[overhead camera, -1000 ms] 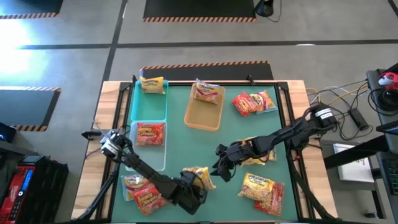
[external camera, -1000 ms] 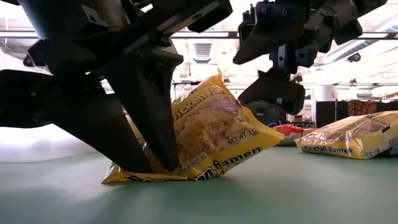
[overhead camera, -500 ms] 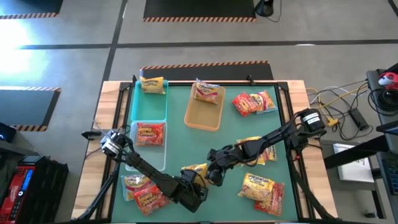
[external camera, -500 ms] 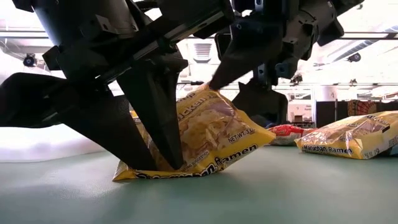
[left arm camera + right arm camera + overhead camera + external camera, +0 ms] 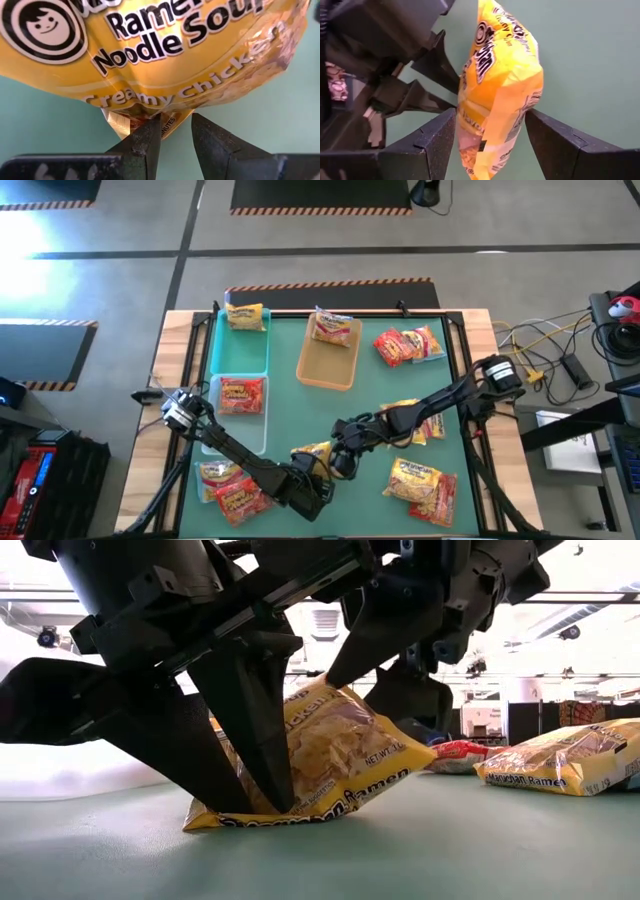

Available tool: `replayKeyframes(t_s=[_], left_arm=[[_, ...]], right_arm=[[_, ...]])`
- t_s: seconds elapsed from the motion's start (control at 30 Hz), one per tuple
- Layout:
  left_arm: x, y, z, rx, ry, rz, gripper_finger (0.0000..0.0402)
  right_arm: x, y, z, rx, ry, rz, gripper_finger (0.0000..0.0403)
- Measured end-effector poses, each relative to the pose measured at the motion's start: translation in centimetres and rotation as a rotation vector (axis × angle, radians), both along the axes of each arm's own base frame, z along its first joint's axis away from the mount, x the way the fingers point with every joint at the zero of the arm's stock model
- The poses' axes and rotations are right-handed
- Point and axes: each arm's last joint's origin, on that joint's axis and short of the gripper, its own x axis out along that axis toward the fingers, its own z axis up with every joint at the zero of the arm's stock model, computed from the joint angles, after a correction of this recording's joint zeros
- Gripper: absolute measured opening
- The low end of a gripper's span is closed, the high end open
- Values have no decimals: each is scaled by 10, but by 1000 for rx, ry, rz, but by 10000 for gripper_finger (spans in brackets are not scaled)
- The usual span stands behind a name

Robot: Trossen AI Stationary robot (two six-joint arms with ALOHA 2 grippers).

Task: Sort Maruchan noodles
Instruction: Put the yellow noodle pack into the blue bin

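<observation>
While our left gripper (image 5: 172, 132) is pinching the sealed bottom edge of a yellow ramen packet (image 5: 330, 760) propped on the green table (image 5: 480, 850), our right gripper (image 5: 492, 145) is straddling the packet's far end, jaws wide apart and not yet closing on it. The packet is sitting near the table's front edge, between the two arms. We are judging it light, crinkly and slippery, its noodle block brittle, so we are favouring the flat seams over the bulging middle.
</observation>
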Motion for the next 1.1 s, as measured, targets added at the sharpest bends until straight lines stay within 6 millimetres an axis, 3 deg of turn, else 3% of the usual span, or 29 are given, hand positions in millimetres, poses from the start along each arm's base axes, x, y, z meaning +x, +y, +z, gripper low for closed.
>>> replayKeyframes(t_s=[0.63, 0.93, 1.1], left_arm=[[0, 0, 0, 7, -5, 6, 95], [0, -1, 2, -1, -16, 4, 95], [2, -11, 22, 5, -41, -90, 95]], right_arm=[[8, 7, -17, -2, -34, 19, 225], [8, 7, -17, 2, -33, 21, 150], [8, 8, -15, 10, -41, 29, 107]])
